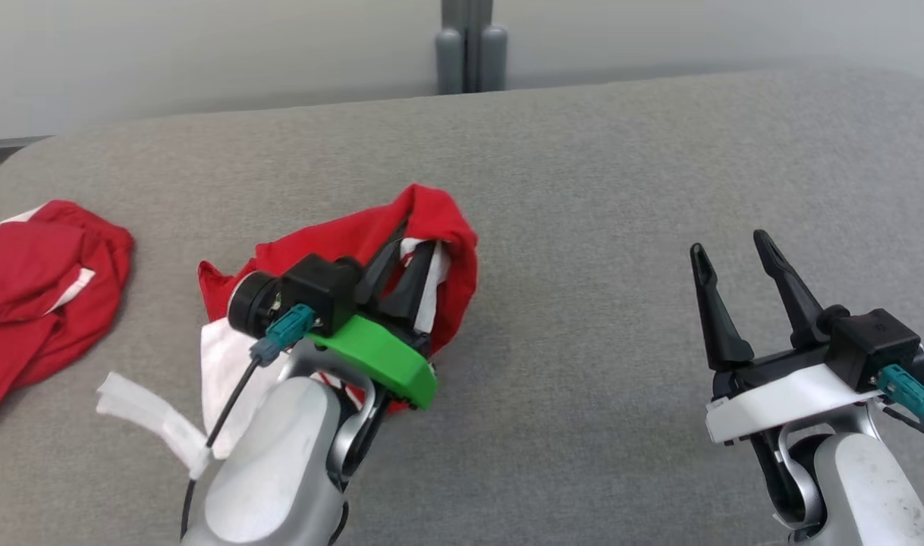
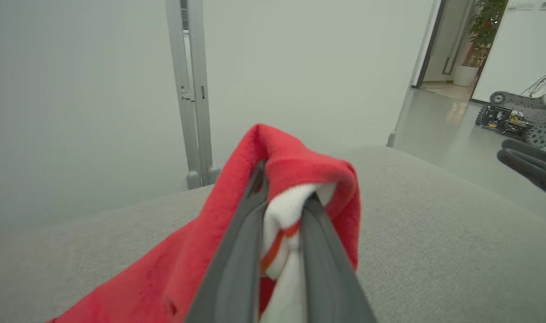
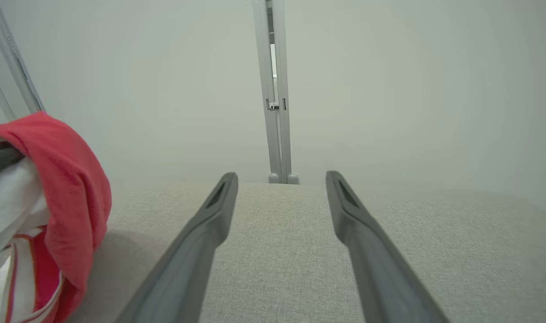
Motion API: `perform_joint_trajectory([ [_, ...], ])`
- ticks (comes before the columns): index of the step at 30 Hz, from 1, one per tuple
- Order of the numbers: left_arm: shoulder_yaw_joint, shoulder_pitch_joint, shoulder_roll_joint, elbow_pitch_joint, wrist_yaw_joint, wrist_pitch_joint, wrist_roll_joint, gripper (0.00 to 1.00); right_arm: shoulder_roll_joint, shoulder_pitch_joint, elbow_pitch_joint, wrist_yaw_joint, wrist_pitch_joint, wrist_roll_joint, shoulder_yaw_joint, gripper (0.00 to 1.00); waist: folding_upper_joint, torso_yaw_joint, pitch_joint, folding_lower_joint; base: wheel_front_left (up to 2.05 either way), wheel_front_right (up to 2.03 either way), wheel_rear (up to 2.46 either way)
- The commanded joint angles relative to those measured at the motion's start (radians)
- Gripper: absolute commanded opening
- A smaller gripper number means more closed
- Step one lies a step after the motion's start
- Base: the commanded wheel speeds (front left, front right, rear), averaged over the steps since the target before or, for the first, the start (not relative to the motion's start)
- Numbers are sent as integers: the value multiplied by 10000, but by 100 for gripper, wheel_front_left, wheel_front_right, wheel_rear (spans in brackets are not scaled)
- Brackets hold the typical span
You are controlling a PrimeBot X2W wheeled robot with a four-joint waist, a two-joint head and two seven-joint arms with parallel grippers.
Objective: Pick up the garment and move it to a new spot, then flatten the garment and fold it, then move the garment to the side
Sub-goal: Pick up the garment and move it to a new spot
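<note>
A red and white garment (image 1: 333, 250) is bunched up over my left gripper (image 1: 413, 254), which is shut on it and lifts its top above the grey table (image 1: 598, 197). The left wrist view shows white ribbed cloth and red fabric (image 2: 295, 170) pinched between the two dark fingers (image 2: 237, 260). A white part of the garment trails on the table by the forearm. My right gripper (image 1: 731, 254) hovers open at the lower right, well clear of the cloth, with nothing between its fingers (image 3: 201, 233). The held garment (image 3: 62, 179) hangs at the left edge of the right wrist view.
A second red and white garment (image 1: 37, 296) lies crumpled at the table's left edge. A grey post (image 1: 469, 45) stands behind the table against a pale wall. A small wheeled machine (image 2: 519, 116) sits on the floor off to the right.
</note>
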Motion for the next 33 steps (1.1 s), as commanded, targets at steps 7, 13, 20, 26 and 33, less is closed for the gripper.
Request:
perform_joint_trajectory([
  [7, -1312, -1416, -95, 623, -69, -301, -325, 0, 206, -624, 537, -10, -522, 280, -2, 100, -1, -3237, 2459, 0, 0, 0, 0],
  [13, -2338, -1881, -97, 1519, -83, -408, -709, 0, 282, -885, 890, -10, -807, 387, 28, 100, -1, -3715, 2801, 0, 0, 0, 0],
  [20, -3132, -2070, -102, 2515, -89, -630, -1076, 79, 280, -951, 1151, -10, -956, 364, 6, 100, -1, -3378, 2664, 0, 0, 0, 0],
  [26, -3098, -1920, -90, 2696, 173, -1102, -1151, 100, 166, -866, 1125, -10, -867, 226, -16, 100, -1, -2565, 2042, 0, 0, 0, 0],
  [33, -2350, -1051, 363, 2208, 800, -1401, -1342, 100, 48, -412, 999, -10, -523, 98, -15, 100, -1, -1604, 979, 0, 0, 0, 0],
])
